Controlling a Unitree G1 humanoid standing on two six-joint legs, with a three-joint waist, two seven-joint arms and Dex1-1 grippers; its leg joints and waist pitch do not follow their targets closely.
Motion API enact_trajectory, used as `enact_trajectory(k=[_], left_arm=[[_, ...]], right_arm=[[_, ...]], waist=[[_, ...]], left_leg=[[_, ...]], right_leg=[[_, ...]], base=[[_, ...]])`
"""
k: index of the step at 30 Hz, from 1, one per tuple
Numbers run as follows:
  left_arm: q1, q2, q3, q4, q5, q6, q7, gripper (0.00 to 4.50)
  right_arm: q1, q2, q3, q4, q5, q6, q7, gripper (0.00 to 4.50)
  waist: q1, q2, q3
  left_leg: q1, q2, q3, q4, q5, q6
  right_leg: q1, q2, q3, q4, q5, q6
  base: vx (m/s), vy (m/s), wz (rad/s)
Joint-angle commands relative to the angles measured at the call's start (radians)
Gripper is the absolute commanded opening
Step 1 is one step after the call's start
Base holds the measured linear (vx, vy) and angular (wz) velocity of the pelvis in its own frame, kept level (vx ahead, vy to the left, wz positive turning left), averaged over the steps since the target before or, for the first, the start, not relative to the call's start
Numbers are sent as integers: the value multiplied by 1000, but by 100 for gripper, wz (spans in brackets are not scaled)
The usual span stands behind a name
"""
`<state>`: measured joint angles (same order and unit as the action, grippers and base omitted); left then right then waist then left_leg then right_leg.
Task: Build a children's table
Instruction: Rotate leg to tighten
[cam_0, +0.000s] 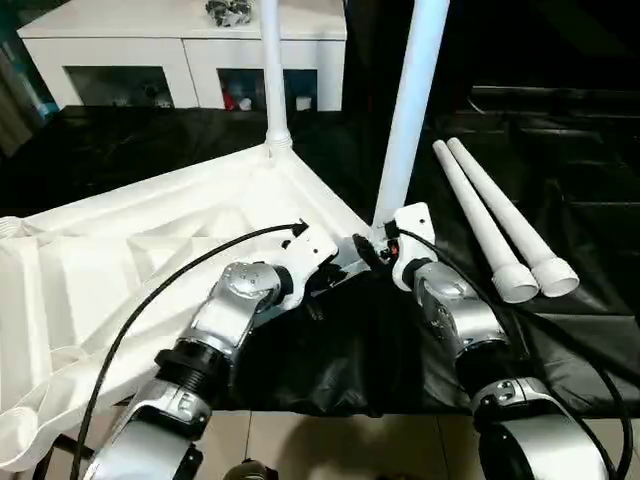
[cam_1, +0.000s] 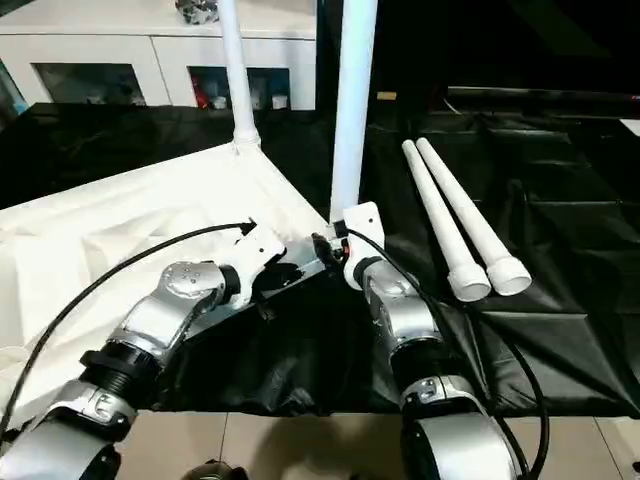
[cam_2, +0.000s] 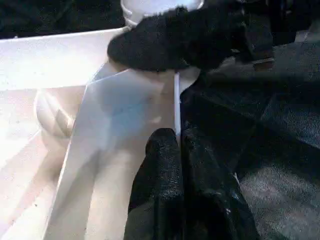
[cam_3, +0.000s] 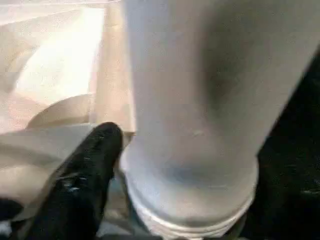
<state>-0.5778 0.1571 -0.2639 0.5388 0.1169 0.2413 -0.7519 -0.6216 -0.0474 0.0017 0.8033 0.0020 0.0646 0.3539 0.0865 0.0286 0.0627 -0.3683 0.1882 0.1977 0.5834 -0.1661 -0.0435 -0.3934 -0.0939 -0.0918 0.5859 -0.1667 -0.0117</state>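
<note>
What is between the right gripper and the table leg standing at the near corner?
Nothing visible. The right gripper sits right at the base of the upright leg, one black finger beside it, at the tabletop corner.

A black sheet (cam_0: 560, 330) is covering the work surface. The tabletop (cam_0: 120, 270) is lying upside down on its left part, ribs up, two legs (cam_0: 405, 110) standing from its far and right corners. Two loose legs (cam_0: 495, 225) are lying side by side at right.
</note>
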Motion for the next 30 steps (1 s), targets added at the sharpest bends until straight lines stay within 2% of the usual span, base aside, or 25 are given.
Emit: enact_trajectory(k=[1,2,3,4,5,6,9,12,13,14,18,19,20,22,25,30], left_arm=[[14,2,-42,-66,-38,-71,-97,0],[26,24,-45,-81,-46,-83,-135,0],[26,24,-45,-81,-46,-83,-135,0],[40,54,-46,-101,-57,-92,-176,0],[46,69,-45,-109,-63,-97,-196,0],[49,74,-44,-112,-66,-99,-204,0],[65,117,-31,-134,-98,-106,-276,0],[69,144,-23,-142,-112,-106,-309,0],[69,165,-17,-142,-117,-114,-336,0],[70,175,-16,-142,-121,-116,-351,0],[71,202,-14,-144,-135,-120,-394,0],[69,210,-15,-144,-139,-121,-406,0],[69,213,-16,-145,-142,-121,-411,0],[67,225,-19,-148,-149,-118,-432,0],[65,233,-19,-145,-153,-118,-451,0],[61,220,-17,-124,-148,-116,-431,0]], right_arm=[[16,3,74,-9,-1,-8,144,382],[21,-17,79,-17,6,-16,196,382],[21,-17,79,-17,6,-16,196,382],[27,-50,93,-29,12,-29,277,382],[31,-65,102,-35,15,-35,318,382],[32,-71,105,-38,15,-37,333,382],[40,-126,130,-71,28,-44,468,382],[43,-151,139,-95,49,-35,552,382],[54,-177,159,-124,60,-34,635,382],[59,-189,168,-135,63,-36,675,382],[79,-221,192,-183,89,-17,785,382],[83,-229,200,-197,98,-11,816,367],[85,-232,202,-202,101,-10,825,356],[91,-240,214,-217,107,5,860,347],[94,-240,214,-228,107,13,871,318],[113,-230,209,-247,112,32,846,289]], waist=[[2,-9,-69],[3,-7,-70],[3,-7,-72],[4,-7,-72],[8,-7,-74],[8,-8,-72],[10,-8,-78],[14,-4,-80],[14,0,-80],[17,-1,-80],[23,-1,-77],[27,-1,-75],[31,-5,-74],[30,0,-73],[30,-1,-74],[33,-2,-77]], left_leg=[[18,43,-35,-79,-383,-7],[12,45,-33,-79,-350,2],[11,46,-33,-79,-338,7],[12,46,-30,-78,-323,10],[11,46,-25,-72,-298,22],[7,45,-24,-72,-286,27],[5,45,-22,-66,-234,42],[5,49,-20,-63,-208,57],[7,50,-20,-62,-204,57],[7,48,-20,-62,-212,58],[10,52,-20,-64,-253,50],[12,53,-21,-66,-265,42],[15,53,-21,-67,-277,36],[14,54,-23,-69,-287,26],[14,53,-23,-70,-291,16],[12,52,-23,-67,-263,21]], right_leg=[[31,-74,48,-89,-438,-134],[35,-75,50,-85,-405,-141],[36,-74,51,-82,-386,-147],[34,-72,52,-80,-365,-154],[35,-70,53,-70,-303,-181],[36,-68,54,-67,-287,-188],[42,-66,52,-55,-225,-214],[42,-61,50,-46,-163,-238],[39,-61,50,-44,-152,-246],[42,-59,49,-45,-156,-245],[39,-63,51,-51,-210,-240],[37,-63,51,-53,-234,-235],[36,-65,51,-54,-260,-231],[35,-65,53,-56,-275,-226],[36,-66,53,-56,-272,-223],[37,-66,53,-51,-240,-229]], base=[[0,0,0],[0,0,0],[0,0,0],[0,0,0],[0,0,0],[0,0,0],[0,0,0],[0,0,0],[0,0,0],[0,0,0],[0,0,0],[0,0,0],[0,0,0],[0,0,0],[0,0,0],[0,0,0]])
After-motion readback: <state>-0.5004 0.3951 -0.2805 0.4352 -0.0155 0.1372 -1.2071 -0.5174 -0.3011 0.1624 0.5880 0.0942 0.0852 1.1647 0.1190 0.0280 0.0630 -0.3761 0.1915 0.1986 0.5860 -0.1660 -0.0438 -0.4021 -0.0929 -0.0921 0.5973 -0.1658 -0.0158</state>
